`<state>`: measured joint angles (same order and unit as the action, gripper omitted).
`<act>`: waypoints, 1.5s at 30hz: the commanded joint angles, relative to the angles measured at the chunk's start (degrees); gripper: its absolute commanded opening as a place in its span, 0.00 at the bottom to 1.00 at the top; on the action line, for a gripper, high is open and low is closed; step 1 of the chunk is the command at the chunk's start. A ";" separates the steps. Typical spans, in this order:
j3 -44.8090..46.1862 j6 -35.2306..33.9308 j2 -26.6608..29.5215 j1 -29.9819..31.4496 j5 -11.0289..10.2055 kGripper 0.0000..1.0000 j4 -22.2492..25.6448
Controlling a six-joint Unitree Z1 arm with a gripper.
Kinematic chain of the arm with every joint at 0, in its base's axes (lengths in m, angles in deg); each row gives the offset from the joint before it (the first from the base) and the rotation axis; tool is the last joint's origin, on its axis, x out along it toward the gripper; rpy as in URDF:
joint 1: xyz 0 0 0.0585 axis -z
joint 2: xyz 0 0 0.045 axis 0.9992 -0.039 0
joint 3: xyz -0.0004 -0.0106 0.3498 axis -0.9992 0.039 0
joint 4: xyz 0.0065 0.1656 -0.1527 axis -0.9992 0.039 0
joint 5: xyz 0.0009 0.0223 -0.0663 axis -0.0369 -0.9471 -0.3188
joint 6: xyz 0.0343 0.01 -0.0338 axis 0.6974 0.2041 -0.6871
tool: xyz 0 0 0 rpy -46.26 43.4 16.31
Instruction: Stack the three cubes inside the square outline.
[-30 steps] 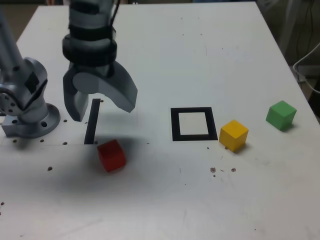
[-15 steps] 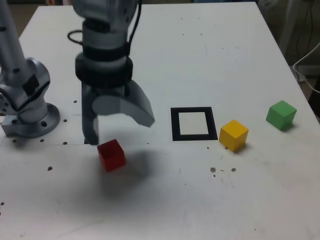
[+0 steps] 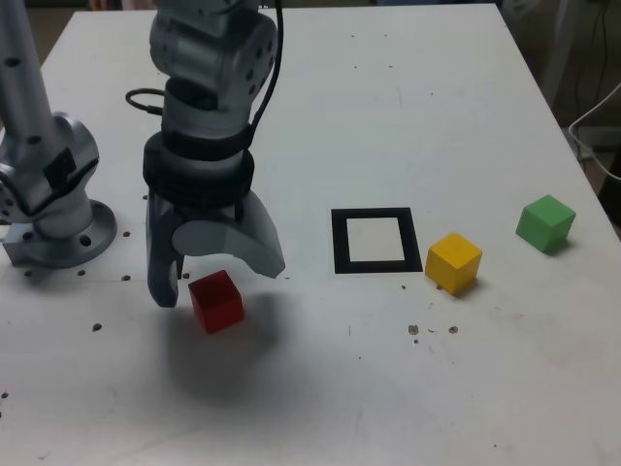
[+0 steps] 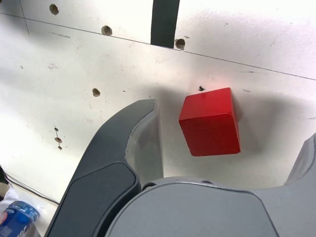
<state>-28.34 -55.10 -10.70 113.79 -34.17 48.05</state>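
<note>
Since the earlier frame the gripper [image 3: 223, 286] has been brought down and nearer to the red cube [image 3: 216, 301], its fingers now lower in the exterior view; the three cubes have not been shifted. And the jaws are held wide open, nothing gripped! The red cube is framed between the two fingers in the wrist view, with bare table [image 3: 320, 388] seen between it and the finger [image 4: 148, 143] that is shown more fully there. Whether the fingertips are level with the cube cannot be told.

Over to the outline [image 3: 375, 241]: it is set flat on the table, to the exterior view's right of the red cube, and its white centre is not covered by any cube. Just beside its edge, on the exterior view's right, the yellow cube [image 3: 453, 263] is seen, placed outside the frame. Farther to that side the green cube [image 3: 545, 224] is found, well apart from the outline. All three are rested singly on the table, none stacked. In the wrist view, part of the black strip [image 4: 164, 22] is shown, and a blue can [image 4: 19, 218] is caught at the picture's edge.
</note>
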 commanded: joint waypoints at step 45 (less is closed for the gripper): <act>5.03 -2.79 -1.99 0.08 -0.10 0.44 -9.22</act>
<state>-23.38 -57.55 -12.54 113.80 -33.79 38.95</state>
